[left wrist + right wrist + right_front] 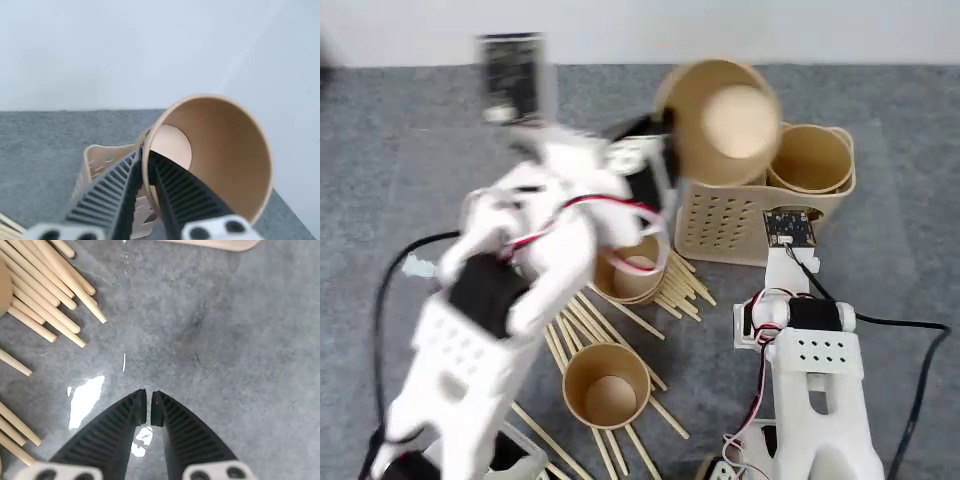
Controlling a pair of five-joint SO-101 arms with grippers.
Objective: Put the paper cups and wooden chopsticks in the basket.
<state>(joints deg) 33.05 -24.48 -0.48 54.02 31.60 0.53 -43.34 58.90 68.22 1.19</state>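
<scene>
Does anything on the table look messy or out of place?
Yes. Chopsticks lie scattered on the table, an upright cup standing on them. Shiny patches near the right gripper look like spill or tape; I cannot tell which.

The left arm (510,280) is blurred in the high view and covers part of one paper cup (638,270) and of the chopsticks (682,285). The raised cup (720,115) hides the far rim of the basket (720,225). In the right wrist view the chopsticks run off the picture's edge.
</scene>
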